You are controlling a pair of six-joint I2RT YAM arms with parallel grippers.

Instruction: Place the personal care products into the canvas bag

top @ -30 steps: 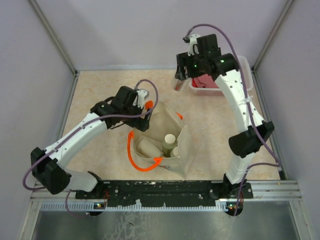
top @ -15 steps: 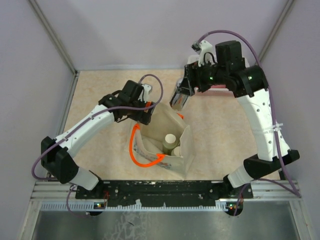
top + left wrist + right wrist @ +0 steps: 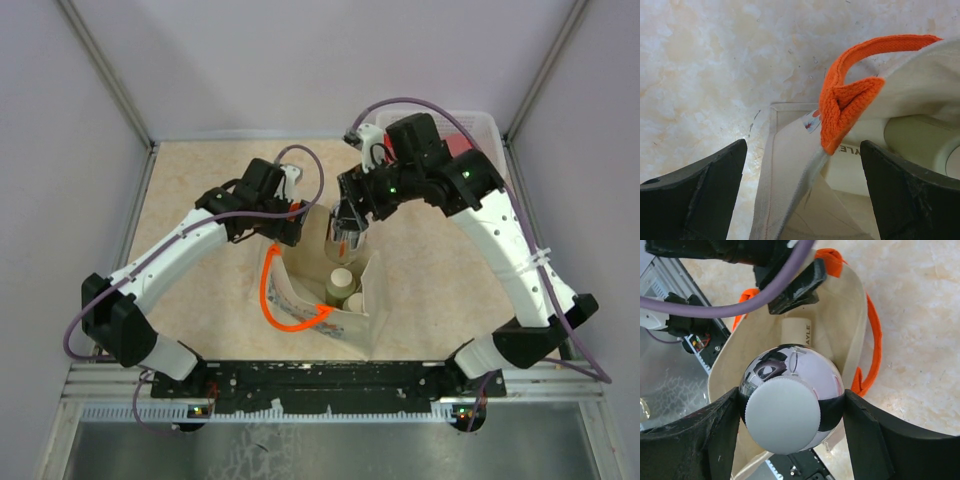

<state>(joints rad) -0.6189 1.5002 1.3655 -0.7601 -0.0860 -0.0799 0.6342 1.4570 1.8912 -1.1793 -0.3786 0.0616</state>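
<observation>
The canvas bag (image 3: pixel 368 305) stands open mid-table with orange handles (image 3: pixel 268 300). Two cream bottles with off-white caps (image 3: pixel 342 279) stand inside it. My right gripper (image 3: pixel 347 232) is shut on the small shiny silver bottle with a white cap (image 3: pixel 345 243) and holds it over the bag's far opening. In the right wrist view the bottle (image 3: pixel 795 375) fills the space between my fingers, above the bag's mouth (image 3: pixel 850 305). My left gripper (image 3: pixel 290 228) is at the bag's far-left rim, jaws wide apart. The rim (image 3: pixel 790 165) and an orange handle (image 3: pixel 845 100) lie between them.
A white plastic basket (image 3: pixel 480 125) with a red cloth (image 3: pixel 458 145) sits at the far right corner, partly behind the right arm. Metal frame posts rise at the table's back corners. The arm base rail (image 3: pixel 330 380) runs along the near edge.
My right arm has carried the silver bottle from beside the basket leftward and down to over the bag's opening. My left gripper shifted slightly and stays at the bag's rim.
</observation>
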